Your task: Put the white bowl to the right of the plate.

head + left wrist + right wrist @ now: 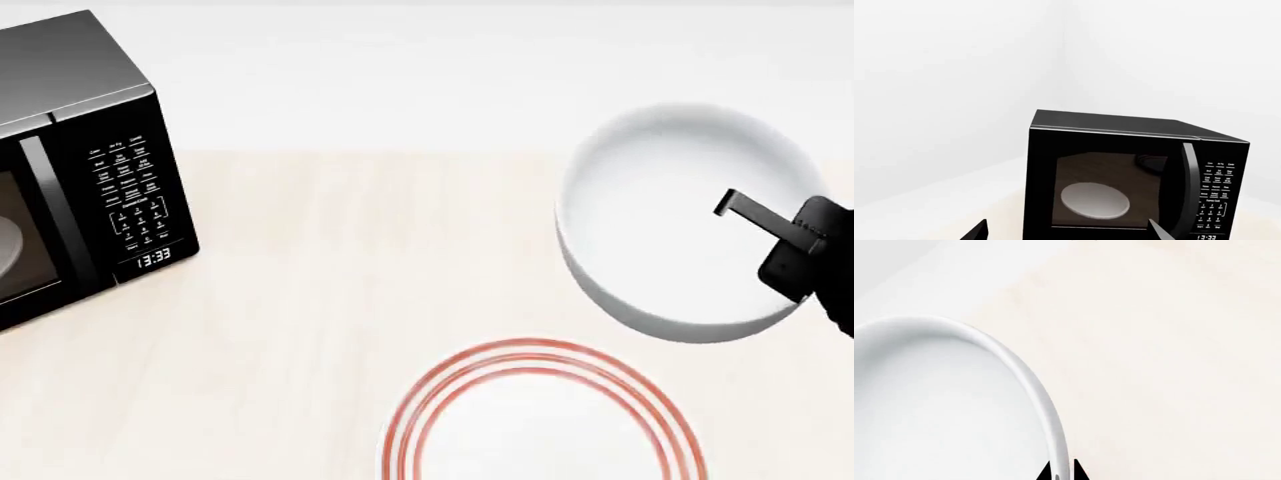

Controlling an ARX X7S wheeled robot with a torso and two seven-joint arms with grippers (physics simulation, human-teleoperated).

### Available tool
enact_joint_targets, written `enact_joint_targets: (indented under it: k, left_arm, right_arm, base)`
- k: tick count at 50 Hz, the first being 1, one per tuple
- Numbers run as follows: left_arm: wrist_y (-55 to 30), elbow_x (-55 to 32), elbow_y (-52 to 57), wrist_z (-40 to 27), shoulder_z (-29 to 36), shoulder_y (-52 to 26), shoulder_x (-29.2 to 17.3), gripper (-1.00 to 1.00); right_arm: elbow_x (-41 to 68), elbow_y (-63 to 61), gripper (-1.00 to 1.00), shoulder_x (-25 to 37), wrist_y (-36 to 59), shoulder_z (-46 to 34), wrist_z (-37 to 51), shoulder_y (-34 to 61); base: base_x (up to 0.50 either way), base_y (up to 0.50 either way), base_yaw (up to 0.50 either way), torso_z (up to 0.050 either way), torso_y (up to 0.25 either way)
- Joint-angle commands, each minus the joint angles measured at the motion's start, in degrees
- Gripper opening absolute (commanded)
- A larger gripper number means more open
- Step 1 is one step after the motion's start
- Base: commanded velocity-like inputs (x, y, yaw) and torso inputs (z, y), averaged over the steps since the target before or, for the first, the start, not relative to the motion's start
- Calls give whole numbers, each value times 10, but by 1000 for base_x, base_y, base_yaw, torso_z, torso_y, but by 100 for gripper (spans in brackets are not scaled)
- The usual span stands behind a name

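Above table (334, 280), right gripper (1061, 473) pinches white bowl (667, 230) rim.

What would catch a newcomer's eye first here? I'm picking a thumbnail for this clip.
The white bowl at the head view's right, its rim pinched by the right gripper. Nearer the robot lies the plate with red rings, and a black microwave stands far left, a pale dish showing through its door.

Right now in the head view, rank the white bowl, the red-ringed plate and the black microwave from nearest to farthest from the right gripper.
1. Glossy white deep bowl: its rim sits between the right gripper's fingers.
2. Flat red-ringed white plate: near edge, left of gripper.
3. Black microwave: far left.
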Motion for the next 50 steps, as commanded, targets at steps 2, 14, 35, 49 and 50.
enact_joint_targets:
  k: [2,14,35,49,50]
  left_arm:
    - [0,3,-2,-3,4,-1,-1,100]
    - [1,5,-3,-5,9,-2,-3,100]
    - [2,2,0,-6,15,1,-5,100]
    - [4,2,-1,-8,16,2,-7,100]
    - [4,2,-1,-8,16,3,-7,100]
  right_arm:
    - [8,-4,-100,60,-16,20,1,-8]
    - [23,22,-100,82,-26,20,-13,-32]
    - [34,51,-100,114,-48,14,-48,-84]
    - [44,44,-100,143,-70,11,-70,-124]
    - [45,44,-100,143,-70,11,-71,-125]
  base:
    - [0,0,0,0,5]
    - [0,0,0,0,0]
    - [0,0,0,1,1]
    - [0,0,0,0,0]
    - [0,0,0,0,10]
